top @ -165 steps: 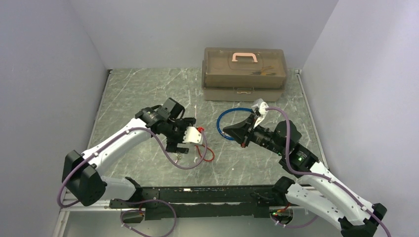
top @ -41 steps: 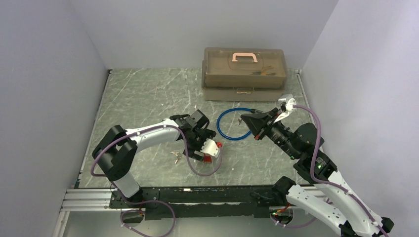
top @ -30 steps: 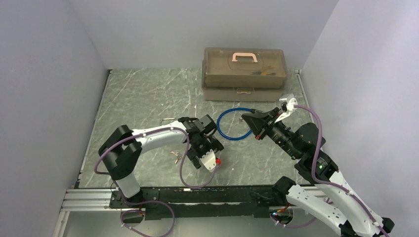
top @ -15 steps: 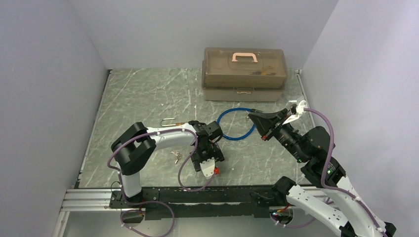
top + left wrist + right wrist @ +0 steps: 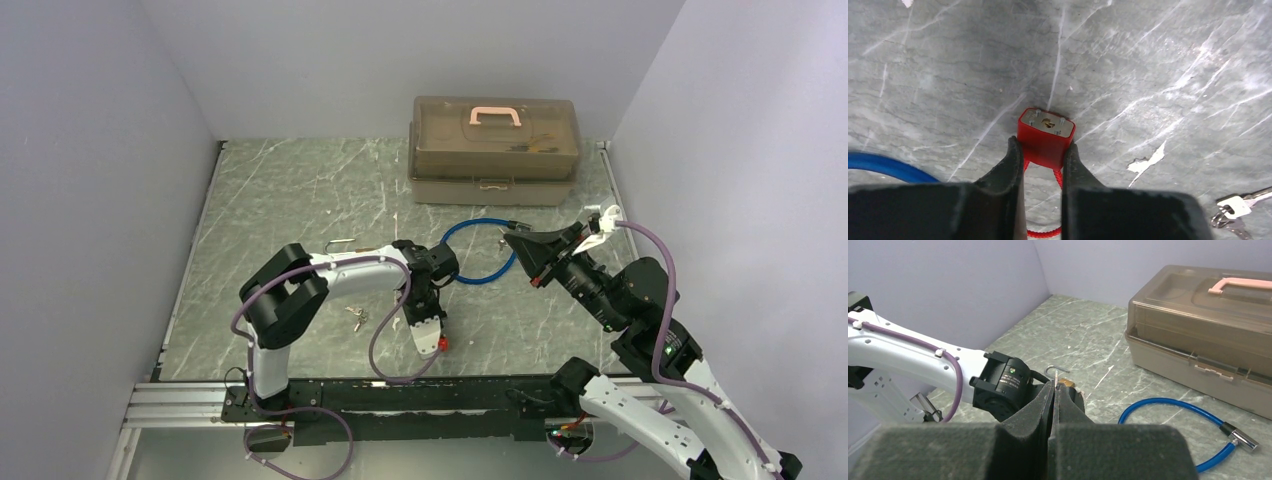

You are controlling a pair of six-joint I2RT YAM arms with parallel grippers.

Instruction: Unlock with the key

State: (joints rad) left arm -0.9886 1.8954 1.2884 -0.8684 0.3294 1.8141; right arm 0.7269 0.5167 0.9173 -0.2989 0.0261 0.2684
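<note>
**Left gripper clamped on red padlock, keys lying loose on the bench**

The left gripper had closed narrowly on a red padlock, one finger pressed against each side of its body. The padlock's metal keyhole face pointed up toward the wrist camera, and its red cable shackle looped back between the fingers. It sat low over the grey marble-patterned bench, near the front edge.

A small bunch of silver keys lay flat on the bench just beside the left arm – apart from the padlock and touched by neither gripper.

The right gripper hovered above the bench with its fingers pressed fully together. A thin metal sliver showed at the tips; whether it was held could not be told.

A blue cable lock curled between the two grippers. Behind it, against the back wall, stood a closed brown toolbox with a pink handle.
</note>
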